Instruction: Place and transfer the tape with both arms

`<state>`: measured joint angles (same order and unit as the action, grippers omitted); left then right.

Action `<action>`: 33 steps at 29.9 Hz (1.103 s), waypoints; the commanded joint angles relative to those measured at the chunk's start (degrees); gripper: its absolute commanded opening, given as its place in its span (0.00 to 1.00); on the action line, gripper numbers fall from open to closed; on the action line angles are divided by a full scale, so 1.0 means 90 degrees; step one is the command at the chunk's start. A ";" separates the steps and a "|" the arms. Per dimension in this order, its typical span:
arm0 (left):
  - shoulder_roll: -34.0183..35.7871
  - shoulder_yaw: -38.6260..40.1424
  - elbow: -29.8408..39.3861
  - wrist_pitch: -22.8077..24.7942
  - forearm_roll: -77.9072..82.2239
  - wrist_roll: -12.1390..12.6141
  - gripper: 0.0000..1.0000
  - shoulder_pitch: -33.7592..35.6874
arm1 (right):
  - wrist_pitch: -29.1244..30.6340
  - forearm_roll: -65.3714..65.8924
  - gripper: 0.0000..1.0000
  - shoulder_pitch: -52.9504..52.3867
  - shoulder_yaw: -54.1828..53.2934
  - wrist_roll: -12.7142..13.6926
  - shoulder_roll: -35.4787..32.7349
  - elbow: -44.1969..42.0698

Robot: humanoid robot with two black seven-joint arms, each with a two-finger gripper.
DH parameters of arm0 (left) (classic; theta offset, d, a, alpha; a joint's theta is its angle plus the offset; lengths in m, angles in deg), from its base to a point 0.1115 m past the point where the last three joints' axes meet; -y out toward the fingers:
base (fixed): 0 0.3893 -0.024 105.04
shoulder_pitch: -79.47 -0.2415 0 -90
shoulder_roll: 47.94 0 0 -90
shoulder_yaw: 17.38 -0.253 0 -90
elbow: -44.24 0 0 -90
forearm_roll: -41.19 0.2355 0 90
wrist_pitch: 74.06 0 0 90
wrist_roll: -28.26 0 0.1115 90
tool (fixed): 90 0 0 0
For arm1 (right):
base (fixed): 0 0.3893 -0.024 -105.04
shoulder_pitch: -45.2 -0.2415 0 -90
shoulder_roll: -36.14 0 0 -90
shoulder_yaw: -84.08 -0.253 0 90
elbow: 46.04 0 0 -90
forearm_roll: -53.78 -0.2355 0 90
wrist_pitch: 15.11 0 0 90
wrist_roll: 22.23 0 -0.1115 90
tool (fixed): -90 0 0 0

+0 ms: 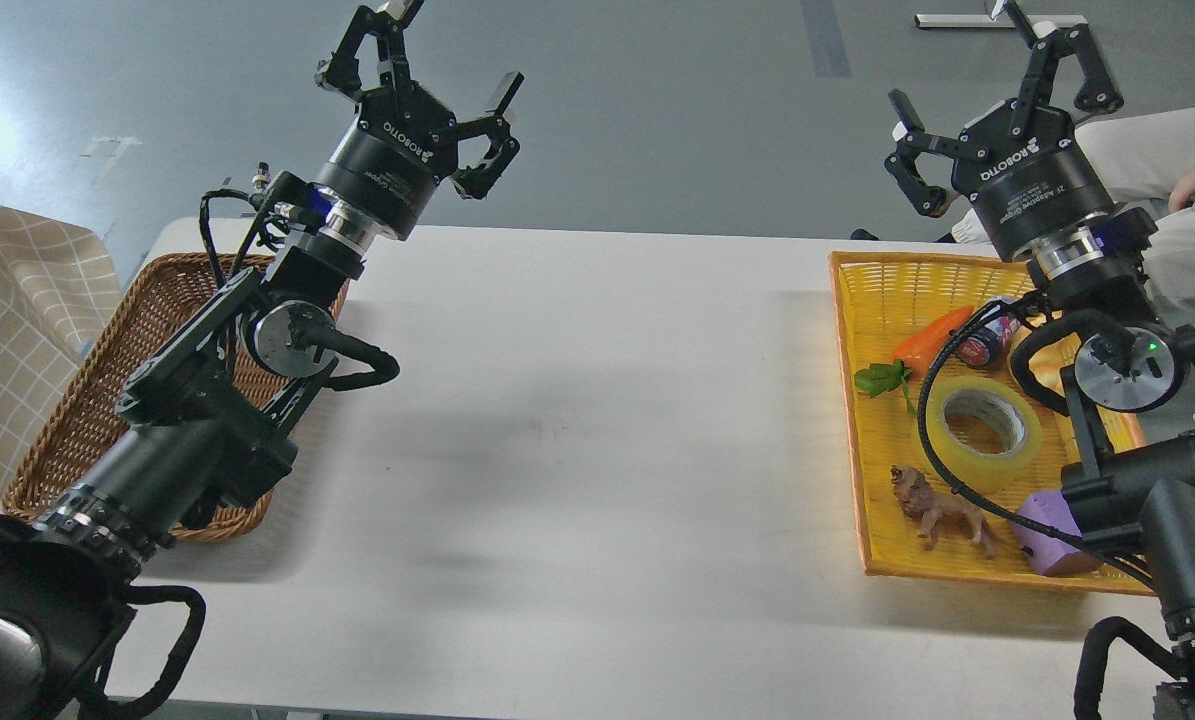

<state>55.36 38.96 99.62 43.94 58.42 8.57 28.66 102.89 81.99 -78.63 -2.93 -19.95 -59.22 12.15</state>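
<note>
Fingers (502,95) of both arms spread, empty.

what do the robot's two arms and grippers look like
Both arms are black and jointed, with round silver discs at the joints and black ribbed cables looping alongside. The left gripper and right gripper are black, with a cylindrical body lettered ROBOTIQ in white, a silver ring with a blue glint at the wrist, and linked jaws. A green light shows on the right arm's disc.

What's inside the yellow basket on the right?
The yellow basket holds the tape, a toy carrot, a green leaf, a small can, a lion figure and a purple object. The right arm covers its right side.
</note>
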 commanded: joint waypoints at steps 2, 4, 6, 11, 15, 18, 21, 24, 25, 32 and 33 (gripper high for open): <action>-0.0012 0.0010 -0.0001 0.0000 0.0000 0.0001 0.98 0.0000 | 0.0000 0.0000 1.00 -0.0011 0.0000 0.0000 0.0000 0.0000; -0.0012 0.0000 -0.0001 0.0000 0.0000 0.0001 0.98 0.0010 | 0.0000 0.0000 1.00 -0.0011 0.0000 0.0000 0.0000 0.0000; -0.0022 0.0010 -0.0001 0.0000 0.0000 0.0001 0.98 0.0010 | 0.0000 0.0000 1.00 -0.0011 0.0000 0.0010 0.0000 0.0000; -0.0022 0.0010 -0.0001 0.0000 0.0000 -0.0009 0.98 0.0010 | 0.0000 0.0000 1.00 -0.0021 0.0000 0.0000 0.0000 0.0000; -0.0022 0.0010 0.0009 0.0000 0.0000 0.0001 0.98 0.0010 | 0.0000 -0.0010 1.00 -0.0030 -0.0010 0.0010 -0.0010 0.0019; -0.0022 0.0010 0.0009 0.0000 0.0000 0.0001 0.98 0.0010 | 0.0000 -0.0010 1.00 -0.0050 0.0000 0.0010 -0.0010 0.0019; -0.0022 0.0010 -0.0001 0.0000 0.0000 -0.0009 0.98 0.0010 | 0.0000 -0.0010 1.00 -0.0050 0.0000 0.0010 -0.0010 0.0010; -0.0022 0.0010 0.0009 0.0000 0.0000 -0.0009 0.98 0.0010 | 0.0000 -0.0010 1.00 -0.0050 0.0000 0.0010 -0.0010 0.0019; -0.0022 0.0010 0.0009 0.0000 0.0000 -0.0009 0.98 0.0010 | 0.0000 -0.0010 1.00 -0.0050 0.0000 0.0010 -0.0010 0.0019; -0.0032 0.0019 -0.0001 0.0000 0.0000 -0.0009 0.98 0.0000 | 0.0000 -0.0010 1.00 -0.0069 0.0000 0.0010 -0.0010 0.0019; -0.0051 0.0019 -0.0001 0.0000 0.0000 -0.0009 0.98 0.0000 | 0.0000 -0.0010 1.00 -0.0060 0.0000 0.0010 -0.0010 0.0010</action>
<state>55.15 39.12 99.69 43.94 58.42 8.48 28.75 102.89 81.90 -79.23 -2.92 -19.86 -59.31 12.33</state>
